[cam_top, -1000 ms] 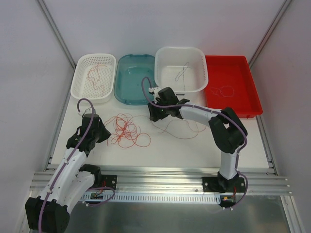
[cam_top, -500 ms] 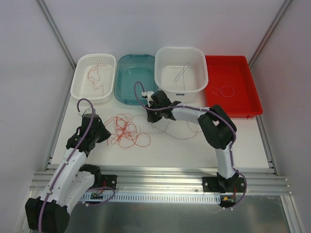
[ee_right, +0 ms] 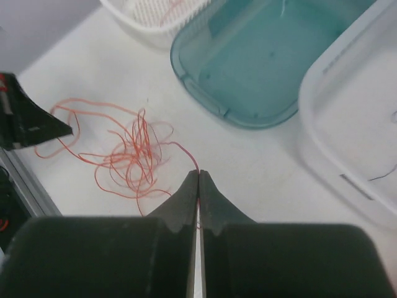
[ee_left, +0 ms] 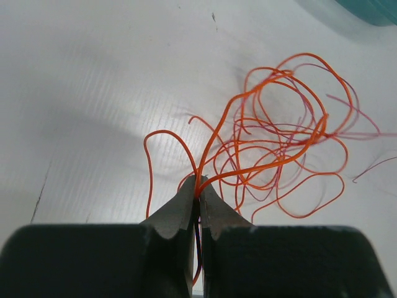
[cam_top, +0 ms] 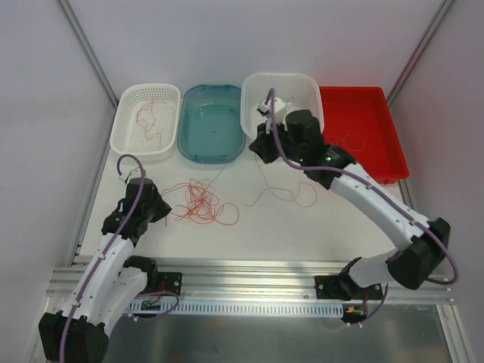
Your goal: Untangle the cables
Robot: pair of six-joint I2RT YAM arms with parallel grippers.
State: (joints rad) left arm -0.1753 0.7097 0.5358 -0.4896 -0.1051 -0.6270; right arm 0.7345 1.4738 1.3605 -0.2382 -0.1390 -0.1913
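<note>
L claw [ee_left: 198, 189] was clamped shut on several orange strands at the near-left fringe of the tangle of hair-thin red/orange cables [cam_top: 200, 204]. The tangle lay on the white table surface [cam_top: 287, 231], left of centre. R claw [ee_right: 198, 177] was pinched tight on one thin red strand [ee_right: 184, 152] leading out of that tangle. It was raised over the far middle of the surface, just in front of the white plastic tub [cam_top: 302, 83] and the teal translucent tray [cam_top: 189, 147].

Risks from here:
- L claw held a bunch, not one wire. If R's strand was among them, or looped round them, more pull would prob. cinch a knot rather than free anything.
- Wire that thin could slide out between flat pads under tension. If L lost it, the whole tangle would drag toward R. If R lost it, the strand would spring back into the pile.
- A hard tug vs a snag could kink or snap the strand.
- A loose red loop [cam_top: 296, 193] lay on the surface below R claw; couldn't tell whether it was the same strand. It could catch on the arm or the tub's rim when carried.
- Drop-off: the white perforated basket [cam_top: 128, 128] at the far-left corner and the red tray [cam_top: 378, 170] at the far-right corner each held red wire already. Letting go early, w/ the tail draped over a rim, would leave it half out.
</note>
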